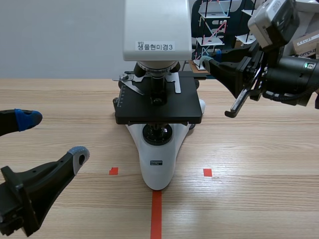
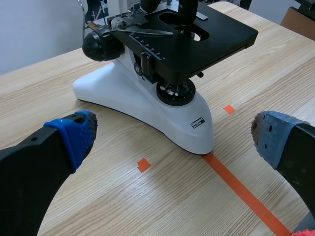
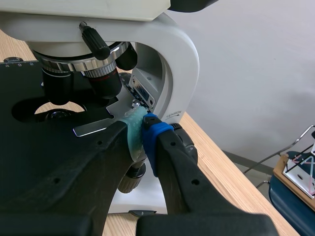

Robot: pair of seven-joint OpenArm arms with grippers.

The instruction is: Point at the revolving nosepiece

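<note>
The revolving nosepiece [image 3: 74,61] is sitting under the white head of the microscope [image 1: 157,159], just above its black stage [image 1: 159,107], mid-bench [image 1: 259,164]. The right pincer [image 3: 142,135] is hanging beside the stage, pads pressed together on nothing, with its tips aiming toward the nosepiece but short of it. The left pincer [image 1: 54,137] is lying low near the base, spread wide and gripping nothing.

Microscope [image 1: 157,159] centre of table [image 1: 249,164], base toward robot; right gripper [image 1: 203,62] just right of revolving nosepiece [image 1: 157,67]; left gripper [image 1: 54,137] front-left, well apart.
</note>
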